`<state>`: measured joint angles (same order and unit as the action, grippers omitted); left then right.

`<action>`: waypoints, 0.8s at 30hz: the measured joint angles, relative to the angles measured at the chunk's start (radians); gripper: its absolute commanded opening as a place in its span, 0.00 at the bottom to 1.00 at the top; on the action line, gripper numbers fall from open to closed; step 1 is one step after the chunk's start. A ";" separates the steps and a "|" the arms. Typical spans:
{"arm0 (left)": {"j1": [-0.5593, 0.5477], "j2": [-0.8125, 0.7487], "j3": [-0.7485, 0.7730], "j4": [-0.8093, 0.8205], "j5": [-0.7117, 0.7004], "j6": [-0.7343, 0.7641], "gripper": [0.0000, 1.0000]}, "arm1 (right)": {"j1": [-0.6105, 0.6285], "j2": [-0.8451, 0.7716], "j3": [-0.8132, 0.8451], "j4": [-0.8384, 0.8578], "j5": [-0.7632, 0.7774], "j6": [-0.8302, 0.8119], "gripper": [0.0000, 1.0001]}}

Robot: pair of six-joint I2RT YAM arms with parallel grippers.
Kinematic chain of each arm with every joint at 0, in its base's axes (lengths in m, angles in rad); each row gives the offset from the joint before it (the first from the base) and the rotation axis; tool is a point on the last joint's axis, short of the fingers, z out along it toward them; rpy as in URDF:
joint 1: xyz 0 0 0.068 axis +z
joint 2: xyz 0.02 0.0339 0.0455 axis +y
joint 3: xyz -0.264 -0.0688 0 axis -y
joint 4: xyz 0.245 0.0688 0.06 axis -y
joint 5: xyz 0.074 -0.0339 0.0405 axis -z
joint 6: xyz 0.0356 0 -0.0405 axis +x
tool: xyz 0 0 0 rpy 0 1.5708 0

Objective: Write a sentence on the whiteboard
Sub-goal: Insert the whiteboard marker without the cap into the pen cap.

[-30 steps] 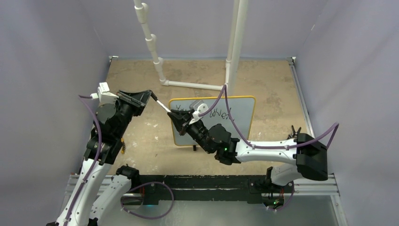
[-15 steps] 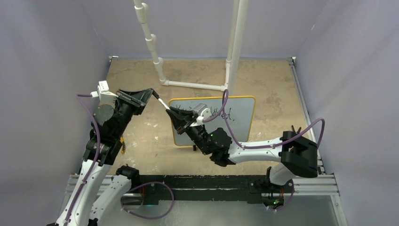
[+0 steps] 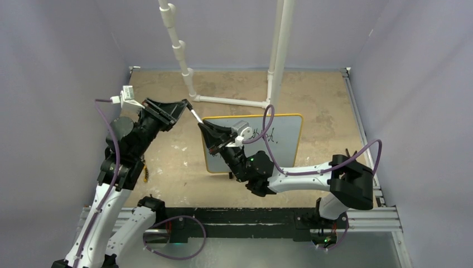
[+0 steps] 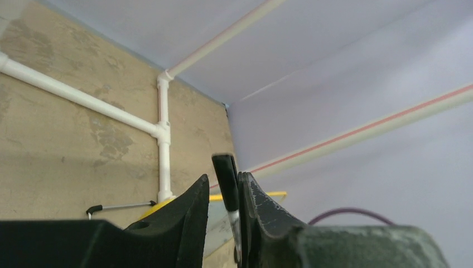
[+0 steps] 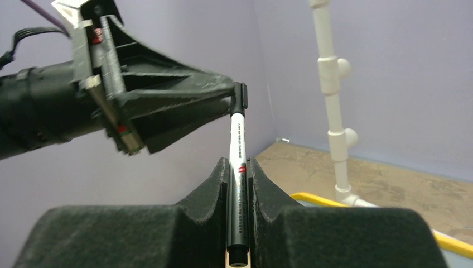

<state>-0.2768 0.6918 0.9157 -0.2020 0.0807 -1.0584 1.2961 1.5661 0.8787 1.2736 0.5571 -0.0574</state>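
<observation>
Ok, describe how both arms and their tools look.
The left arm and right arm have white links with black joints; a purple cable loops along each. The left tool and right tool are black, wedge-shaped, two-fingered, each carrying a small pale camera block.

Black marker cap between fingers of left pincer, yellow-framed whiteboard beyond.

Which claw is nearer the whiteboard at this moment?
Right. The right claw, gripping the marker, overlaps the upper left corner of the whiteboard in the top view; the left claw is at the marker's cap end, beyond that corner.
</observation>
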 measured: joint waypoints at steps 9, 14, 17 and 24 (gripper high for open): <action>-0.008 0.001 0.095 -0.051 0.122 0.156 0.67 | -0.010 -0.050 0.011 0.019 0.044 -0.015 0.00; -0.008 0.005 0.164 -0.071 0.175 0.242 0.75 | -0.018 -0.151 -0.021 0.005 -0.012 -0.002 0.00; -0.008 0.027 0.227 -0.065 0.234 0.287 0.83 | -0.043 -0.237 -0.072 -0.020 -0.100 0.048 0.00; -0.008 0.093 0.271 -0.011 0.404 0.309 0.91 | -0.098 -0.391 -0.155 -0.100 -0.297 0.149 0.00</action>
<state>-0.2844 0.7845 1.1870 -0.2127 0.4847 -0.7498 1.1984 1.1751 0.7238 1.1740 0.2604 0.0914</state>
